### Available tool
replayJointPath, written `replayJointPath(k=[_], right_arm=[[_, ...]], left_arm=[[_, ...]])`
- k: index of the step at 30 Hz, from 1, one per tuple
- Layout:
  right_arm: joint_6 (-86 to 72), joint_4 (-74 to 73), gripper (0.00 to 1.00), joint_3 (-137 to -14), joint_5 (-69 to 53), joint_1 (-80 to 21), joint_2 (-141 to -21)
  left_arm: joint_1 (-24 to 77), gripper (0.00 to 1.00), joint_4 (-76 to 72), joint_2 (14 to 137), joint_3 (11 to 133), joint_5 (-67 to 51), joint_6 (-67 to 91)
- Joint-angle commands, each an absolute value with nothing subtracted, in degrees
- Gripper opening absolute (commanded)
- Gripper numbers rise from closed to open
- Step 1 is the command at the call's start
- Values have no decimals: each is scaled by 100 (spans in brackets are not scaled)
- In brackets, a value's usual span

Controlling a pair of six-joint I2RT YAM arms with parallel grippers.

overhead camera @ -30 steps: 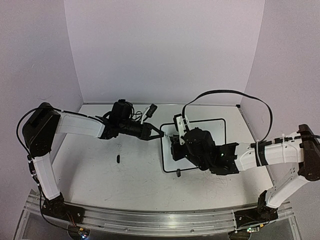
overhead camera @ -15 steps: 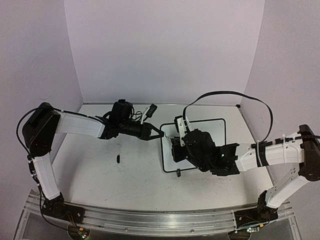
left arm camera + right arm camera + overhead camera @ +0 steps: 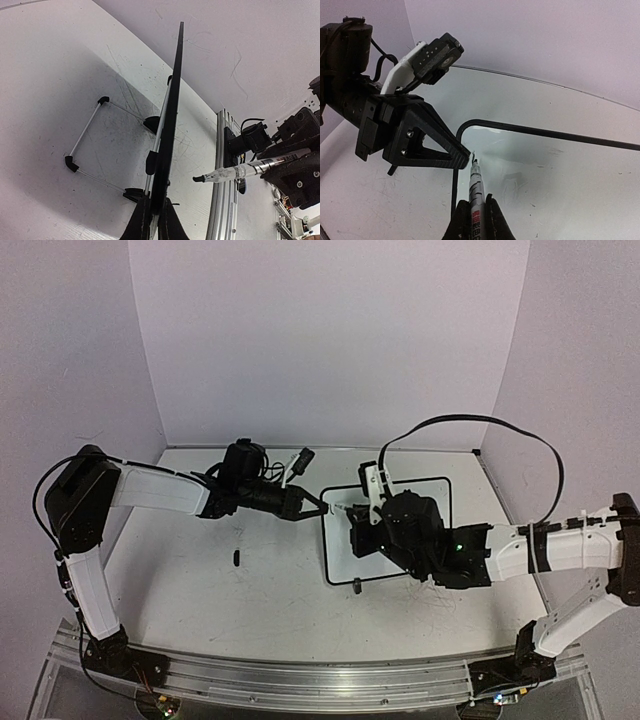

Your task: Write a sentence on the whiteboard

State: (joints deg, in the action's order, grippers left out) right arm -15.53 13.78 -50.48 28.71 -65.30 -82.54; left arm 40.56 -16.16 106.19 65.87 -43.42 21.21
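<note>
The whiteboard (image 3: pixel 436 497) stands in the middle of the table, white with a thin black frame. My left gripper (image 3: pixel 318 507) is shut on its left edge; the left wrist view shows the board edge-on (image 3: pixel 173 95) between the shut jaws (image 3: pixel 155 212). My right gripper (image 3: pixel 476 201) is shut on a marker (image 3: pixel 475 182) pointing at the board's upper left corner (image 3: pixel 560 170). A short dark stroke (image 3: pixel 472 154) sits just past the tip. In the left wrist view the marker (image 3: pixel 235 172) shows a small gap to the board.
A wire stand with black feet (image 3: pixel 70 163) props the board from behind. A small black cap-like piece (image 3: pixel 236 558) lies on the table to the left. A black cable (image 3: pixel 480 430) loops above the right arm. Walls close the table's back and sides.
My right arm has shifted right and slightly back, the marker staying near the board's upper left corner, and its cable loop has swung right. The left arm and board have not moved.
</note>
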Motion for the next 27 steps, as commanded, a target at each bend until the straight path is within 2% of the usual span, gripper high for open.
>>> replayJointPath(k=[1, 27], right_arm=[[-1520, 1571, 0, -5215, 3046, -6520, -8363], [-1441, 1722, 0, -5331, 3171, -6408, -8562]], left_arm=[[4008, 0, -1723, 10604, 6671, -4421, 2250], [4011, 0, -1731, 10626, 6671, -4449, 2268]])
